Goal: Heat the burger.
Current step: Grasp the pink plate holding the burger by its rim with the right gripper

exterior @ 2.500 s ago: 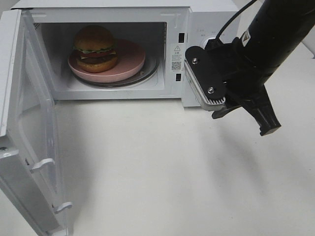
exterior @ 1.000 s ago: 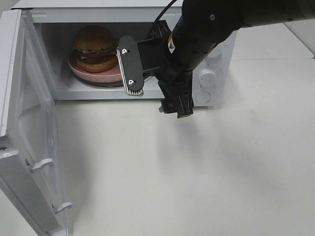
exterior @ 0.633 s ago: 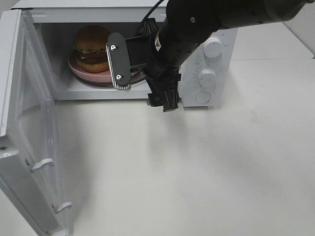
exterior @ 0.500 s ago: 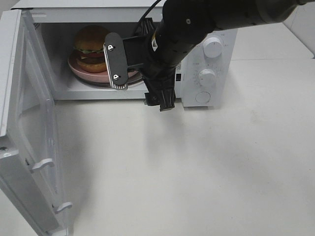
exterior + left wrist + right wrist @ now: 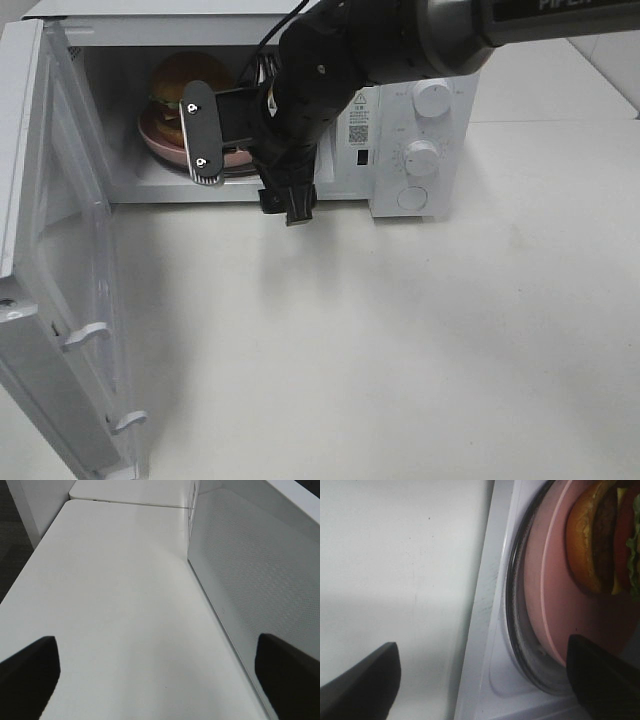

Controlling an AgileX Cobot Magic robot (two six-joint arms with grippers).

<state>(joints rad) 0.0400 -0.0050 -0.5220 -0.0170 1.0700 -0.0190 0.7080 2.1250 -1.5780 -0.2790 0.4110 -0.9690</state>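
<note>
The burger (image 5: pixel 183 76) stands on a round pink plate (image 5: pixel 152 132) inside the open microwave (image 5: pixel 400 60); my right arm hides its lower right part. My right gripper (image 5: pixel 245 176) hangs open at the cavity's mouth, one finger pad (image 5: pixel 200 145) in front of the plate and the other finger (image 5: pixel 290 205) over the table. In the right wrist view the burger (image 5: pixel 602 540), the pink plate (image 5: pixel 555 600) and the glass turntable (image 5: pixel 520 645) lie close ahead, with nothing between the fingers of the right gripper (image 5: pixel 480 680). The left gripper (image 5: pixel 160 680) is open over bare table.
The microwave door (image 5: pixel 60 280) stands swung open at the left, reaching the table's front. Two knobs (image 5: pixel 432 98) (image 5: pixel 422 155) and a button sit on the control panel at the right. A white perforated panel (image 5: pixel 255 570) rises beside the left gripper.
My right arm has swept left along the microwave's front, from the control panel to the open cavity, and now covers part of the burger and plate. The burger and door have not moved.
</note>
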